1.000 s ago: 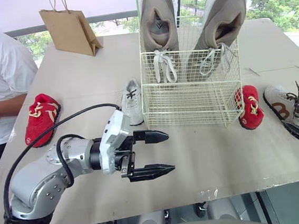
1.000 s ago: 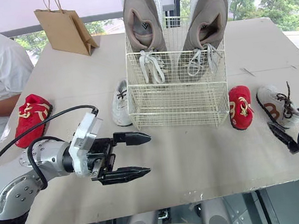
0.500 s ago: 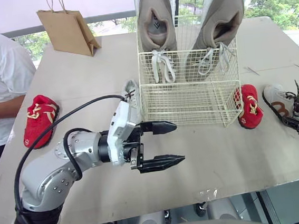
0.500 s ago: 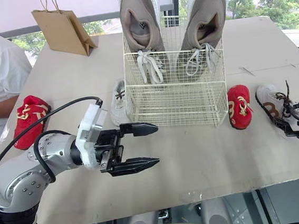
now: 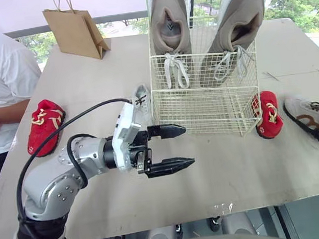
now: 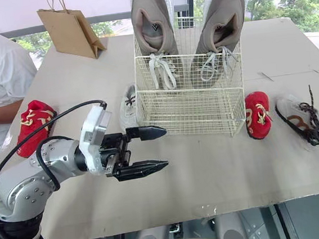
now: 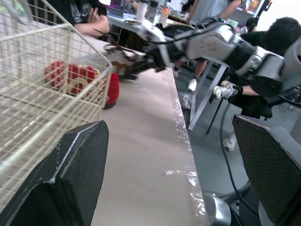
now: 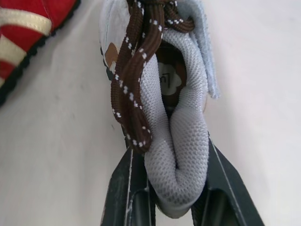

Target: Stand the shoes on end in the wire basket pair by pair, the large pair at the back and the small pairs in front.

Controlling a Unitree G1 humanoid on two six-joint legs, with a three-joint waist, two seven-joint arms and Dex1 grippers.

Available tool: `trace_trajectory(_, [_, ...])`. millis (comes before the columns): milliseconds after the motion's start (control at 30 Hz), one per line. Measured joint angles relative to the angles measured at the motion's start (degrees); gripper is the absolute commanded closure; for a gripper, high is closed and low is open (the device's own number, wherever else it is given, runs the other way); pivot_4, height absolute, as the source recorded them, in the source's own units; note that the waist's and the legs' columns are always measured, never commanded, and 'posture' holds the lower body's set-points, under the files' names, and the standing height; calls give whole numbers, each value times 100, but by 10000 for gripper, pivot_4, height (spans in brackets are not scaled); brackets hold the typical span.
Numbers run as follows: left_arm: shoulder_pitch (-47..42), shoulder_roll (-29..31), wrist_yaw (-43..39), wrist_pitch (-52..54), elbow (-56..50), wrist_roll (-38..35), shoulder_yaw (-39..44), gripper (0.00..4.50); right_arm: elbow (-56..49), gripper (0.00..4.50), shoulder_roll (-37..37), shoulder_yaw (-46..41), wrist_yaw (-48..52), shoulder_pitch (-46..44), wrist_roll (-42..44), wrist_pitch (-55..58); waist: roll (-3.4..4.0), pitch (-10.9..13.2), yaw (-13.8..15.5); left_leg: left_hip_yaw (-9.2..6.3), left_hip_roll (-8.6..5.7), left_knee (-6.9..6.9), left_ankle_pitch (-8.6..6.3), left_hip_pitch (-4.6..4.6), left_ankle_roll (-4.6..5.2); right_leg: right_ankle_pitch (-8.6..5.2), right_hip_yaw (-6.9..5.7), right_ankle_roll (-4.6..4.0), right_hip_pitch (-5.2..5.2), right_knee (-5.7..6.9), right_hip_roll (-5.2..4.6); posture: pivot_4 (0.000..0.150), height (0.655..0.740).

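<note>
Far left: person (image 5: 0, 84) in white shirt at the table's (image 5: 238, 168) side. Next to that, red shoe (image 5: 44, 125) with cream laces, flat on the tabletop, well apart from the basket. Behind it, brown paper bag (image 5: 77, 32) upright near the far edge.

Left gripper (image 5: 188, 145) hovering over the table in front of the basket, black fingers (image 7: 61, 183) spread wide, nothing between them. Just behind it, small white shoe (image 5: 141, 101) lying against the basket's left side.

Centre: cream wire basket (image 5: 204, 112). At its back, large pair (image 5: 170, 22) of taupe shoes with white soles and white laces, stood on end, heels up, well above the rim. Front part of basket bare.

Right of basket: second red shoe (image 5: 267, 115), flat, just beside the wire wall. Further right, near the table's edge, brown-laced shoe (image 8: 178, 117): pale grey mesh, dark brown laces flecked white. Right gripper (image 8: 174, 188) clamped on its heel collar, mesh bunched between the two fingers.
</note>
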Motion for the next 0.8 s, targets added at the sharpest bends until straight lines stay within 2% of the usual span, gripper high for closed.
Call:
trace_trajectory(100, [-385,-163,136,163,349,-299,38,0,-563,44756,-165,-720,704,568,53,-313,11,1,-5,0,0,0,0,4,0,0,2,1,2,1,0,1500,7400])
trace_trajectory(233, [-691,-278,527,544,654,-875,80,0,-1149,44777,-596,-1952,1857,779,456,-637,11,4,-69,-3,2,0,0,9,0,0,9,1,3,2,8,1500,7400])
trace_trajectory(300, [-949,-264,752,910,1042,-1403,132,0,-1434,44817,-1199,-2693,2945,905,937,-478,32,16,-66,-5,2,0,0,12,1,0,11,1,1,8,8,1500,7400])
trace_trajectory(367, [-1363,-185,952,1262,1450,-1944,263,0,-1825,44954,-1973,-3390,4027,945,1364,-290,21,18,-52,-28,4,0,1,13,-1,0,2,0,4,10,16,1500,7400])
trace_trajectory(467, [-2008,-2,1080,1795,2072,-2591,312,0,-2140,44958,-2836,-3449,4798,528,1939,-104,-13,16,-52,-38,6,1,1,5,-3,-2,-9,-4,2,3,2,1500,7400])
trace_trajectory(533, [-2419,216,1017,2282,2592,-2943,299,0,-2212,44960,-3318,-2702,4825,-71,2184,-428,-18,18,-52,-34,2,1,0,0,-3,-2,-8,-4,0,-7,-13,1500,7400])
trace_trajectory(600, [-2630,330,956,2558,2862,-3093,292,0,-2286,44961,-3493,-2144,4777,-343,2300,-712,-22,19,-40,-35,0,1,-1,-4,-5,-2,-10,-4,-2,-11,-32,1500,7400])
trace_trajectory(633, [-2755,418,854,2760,3029,-3106,253,0,-2285,44962,-3648,-1596,4625,-665,2373,-1060,-18,23,-38,-33,-4,-1,1,-8,-8,-3,-11,-4,-6,-12,-40,1500,7400])
trace_trajectory(700, [-3140,628,463,3168,3137,-2831,-69,0,-2242,44964,-3786,389,4220,-2335,2272,-1985,-14,39,-47,-33,-11,-4,-1,-16,-43,-2,-21,-4,-14,-21,-45,1500,7400])
trace_trajectory(800, [-3439,720,-29,3396,2976,-2293,-609,0,-1998,44998,-2566,2606,4233,-4803,1556,-2497,-30,46,-78,-28,-21,-7,1,-15,-50,0,-18,-2,-8,-36,-27,1500,7400])
